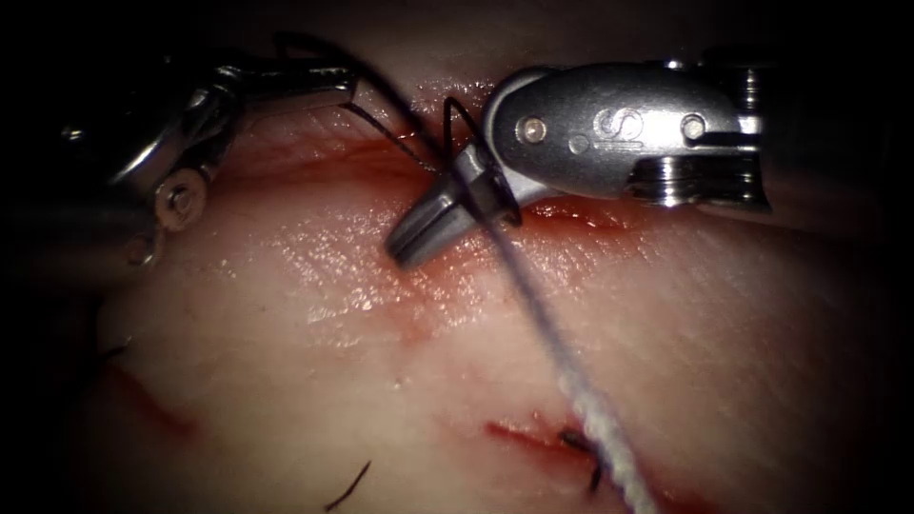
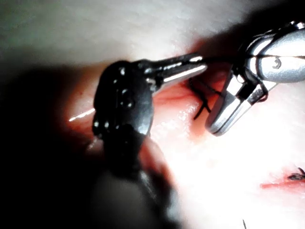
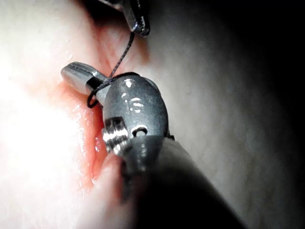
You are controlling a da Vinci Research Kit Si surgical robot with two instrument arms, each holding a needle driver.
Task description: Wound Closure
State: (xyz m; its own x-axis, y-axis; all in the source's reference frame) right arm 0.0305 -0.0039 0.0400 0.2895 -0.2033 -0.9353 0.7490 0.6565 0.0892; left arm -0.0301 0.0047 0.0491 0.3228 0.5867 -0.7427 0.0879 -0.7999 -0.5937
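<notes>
Gripping dark braided thread (image 1: pixel 400 133), left tool's fingers (image 1: pixel 347 88) closed; right tool's fingers (image 1: pixel 433 224) closed beside, thread looped around.

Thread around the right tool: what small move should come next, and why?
Probably the left tool, jaws shut on the thread, should hold it taut: it loops around the right tool, whose shut jaws hold nothing.
</notes>
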